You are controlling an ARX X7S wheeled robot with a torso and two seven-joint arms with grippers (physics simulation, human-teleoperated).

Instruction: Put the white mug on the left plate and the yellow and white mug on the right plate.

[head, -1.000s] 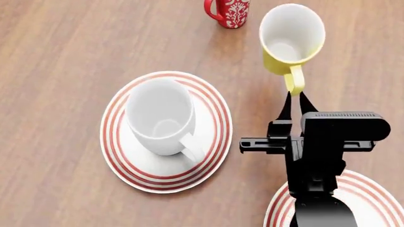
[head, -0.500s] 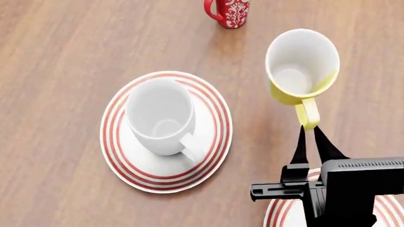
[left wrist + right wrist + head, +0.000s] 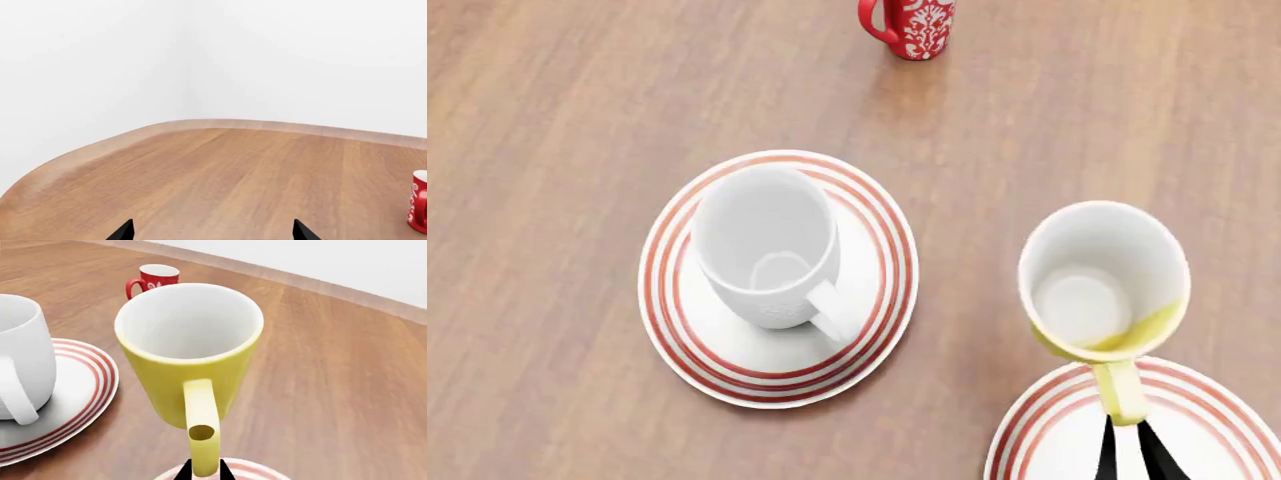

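While the white mug (image 3: 766, 246) already stands on the left plate (image 3: 687, 345), half the job is done. The right gripper (image 3: 1128, 440) has its jaws pinched on the handle of the yellow and white mug (image 3: 1101, 285), carried at the far rim of the right plate (image 3: 1034, 430), probably not yet set down. The left gripper (image 3: 210, 235) shows jaws spread wide, empty, above the surface (image 3: 233, 175).

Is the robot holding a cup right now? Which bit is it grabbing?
Yes. The right gripper holds the yellow and white mug by its handle. The left gripper holds nothing.
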